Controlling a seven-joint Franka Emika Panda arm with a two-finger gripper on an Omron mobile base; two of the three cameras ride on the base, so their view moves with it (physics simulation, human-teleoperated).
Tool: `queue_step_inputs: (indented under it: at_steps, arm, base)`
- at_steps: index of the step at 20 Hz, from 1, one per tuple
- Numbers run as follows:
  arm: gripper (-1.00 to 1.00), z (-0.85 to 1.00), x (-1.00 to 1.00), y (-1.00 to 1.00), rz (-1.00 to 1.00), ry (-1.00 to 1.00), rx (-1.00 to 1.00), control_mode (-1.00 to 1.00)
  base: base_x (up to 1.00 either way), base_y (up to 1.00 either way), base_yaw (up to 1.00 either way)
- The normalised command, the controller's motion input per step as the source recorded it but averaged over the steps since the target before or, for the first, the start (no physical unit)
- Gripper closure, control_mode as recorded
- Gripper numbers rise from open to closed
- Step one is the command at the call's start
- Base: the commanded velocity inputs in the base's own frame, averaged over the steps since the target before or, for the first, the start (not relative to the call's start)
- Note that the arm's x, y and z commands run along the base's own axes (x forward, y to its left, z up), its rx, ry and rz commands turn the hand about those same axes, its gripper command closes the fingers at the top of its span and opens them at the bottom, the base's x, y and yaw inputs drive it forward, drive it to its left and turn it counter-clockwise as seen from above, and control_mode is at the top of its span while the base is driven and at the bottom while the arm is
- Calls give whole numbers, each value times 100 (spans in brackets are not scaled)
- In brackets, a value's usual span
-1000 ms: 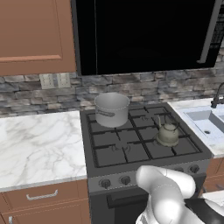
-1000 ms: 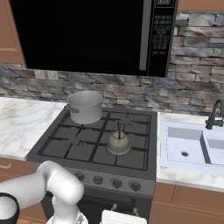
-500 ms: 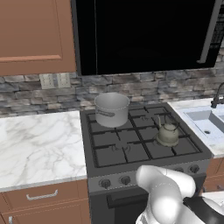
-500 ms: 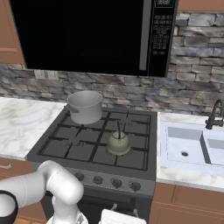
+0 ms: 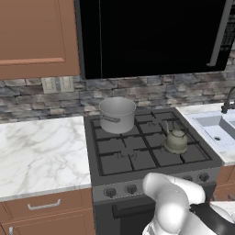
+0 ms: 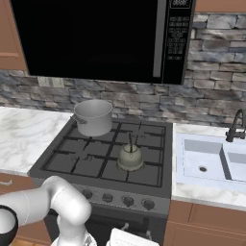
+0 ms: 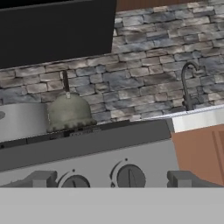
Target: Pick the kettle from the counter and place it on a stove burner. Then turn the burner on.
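Observation:
The small grey-green kettle (image 5: 176,141) (image 6: 130,157) stands upright on the front right stove burner (image 5: 193,154) (image 6: 145,173), its thin black handle raised. Seen from low in front of the stove in the hand view, the kettle (image 7: 68,111) sits above the front panel. My gripper (image 7: 113,179) is open, its fingertips (image 7: 41,178) wide apart with nothing between them, level with the stove's knobs (image 7: 130,176). The white marble counter (image 5: 41,151) (image 6: 24,137) lies left of the cooktop.
A larger steel pot (image 5: 117,114) (image 6: 93,116) (image 7: 22,120) occupies the back left burner. A white sink (image 5: 215,128) (image 6: 211,161) with a dark faucet (image 7: 188,85) is to the right. A black microwave hangs above, and knobs (image 5: 131,188) (image 6: 127,202) line the stove's front.

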Motion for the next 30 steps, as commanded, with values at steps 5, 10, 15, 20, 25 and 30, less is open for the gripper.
queue_step_inputs:
  at_steps: [5, 10, 15, 20, 25, 30]
  arm:
    - [-100, 0, 0, 0, 0, 0, 0, -100]
    - [-100, 0, 12, 0, 0, 0, 0, -100]
    - [-100, 0, 19, 0, 0, 0, 0, -100]
    - [-100, 0, 22, 0, 0, 0, 0, -100]
    - [-100, 0, 25, 0, 0, 0, 0, -100]
    - [-100, 0, 25, 0, 0, 0, 0, -100]
  base:
    - [0, 0, 0]
    - [0, 0, 0]
    - [0, 0, 0]
    - [0, 0, 0]
    - [0, 0, 0]
    - [0, 0, 0]
